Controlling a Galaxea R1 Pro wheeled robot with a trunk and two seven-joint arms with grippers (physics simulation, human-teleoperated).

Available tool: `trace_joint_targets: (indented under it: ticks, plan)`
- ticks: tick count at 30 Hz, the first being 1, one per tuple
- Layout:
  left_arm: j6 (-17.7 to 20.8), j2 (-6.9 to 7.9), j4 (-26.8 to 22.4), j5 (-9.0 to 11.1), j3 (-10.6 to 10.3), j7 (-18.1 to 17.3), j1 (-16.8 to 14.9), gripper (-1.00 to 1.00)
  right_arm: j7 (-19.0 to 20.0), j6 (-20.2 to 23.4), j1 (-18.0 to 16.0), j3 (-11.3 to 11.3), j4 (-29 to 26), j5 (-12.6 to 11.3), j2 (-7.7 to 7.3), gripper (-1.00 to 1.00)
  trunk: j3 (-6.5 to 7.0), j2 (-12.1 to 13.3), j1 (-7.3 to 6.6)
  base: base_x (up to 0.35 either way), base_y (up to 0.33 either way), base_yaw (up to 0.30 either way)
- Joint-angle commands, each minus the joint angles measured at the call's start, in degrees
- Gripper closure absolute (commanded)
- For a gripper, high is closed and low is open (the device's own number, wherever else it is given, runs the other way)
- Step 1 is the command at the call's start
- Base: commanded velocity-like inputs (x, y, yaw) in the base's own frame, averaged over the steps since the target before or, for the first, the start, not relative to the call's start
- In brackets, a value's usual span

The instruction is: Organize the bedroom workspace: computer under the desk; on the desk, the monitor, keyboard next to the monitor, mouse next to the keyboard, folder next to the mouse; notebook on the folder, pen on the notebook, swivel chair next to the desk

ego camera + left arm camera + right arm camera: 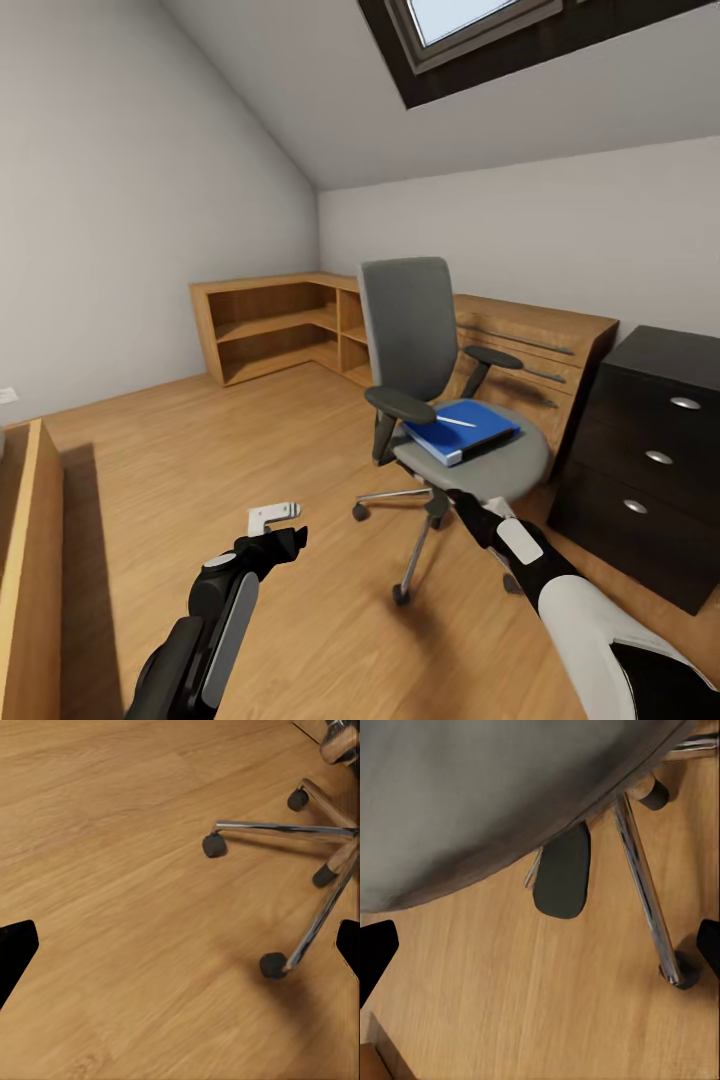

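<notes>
The grey swivel chair [412, 345] stands mid-room on its chrome star base [300, 840]. On its seat lies the blue folder [465, 430], and the whitish pen [457, 421] rests on top of it. My right gripper [463, 498] is open at the seat's front edge, and its wrist view looks down past the seat's edge at the floor. My left gripper [283, 537] hangs open over bare floor left of the chair, empty [180, 952]. The desk's dark drawer unit [650, 460] stands right of the chair. The computer, monitor, keyboard, mouse and notebook are out of view.
A light wooden drawer chest [545, 350] stands behind the chair, and a low wooden corner shelf [280, 325] sits at the back left. Wooden furniture [30, 570] edges the left. Wooden floor [200, 450] lies open to the left of the chair.
</notes>
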Motion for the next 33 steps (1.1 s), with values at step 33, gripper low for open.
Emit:
trace_joint_targets:
  ticks: [33]
  plan:
    - [0.3,0.0,-0.1,0.7,0.0,0.5,0.0,-1.0,0.2,0.3,0.0,-0.4,0.0,0.0,-0.05,-1.0,-0.06,0.0,-0.01,-0.065,-0.028,0.0]
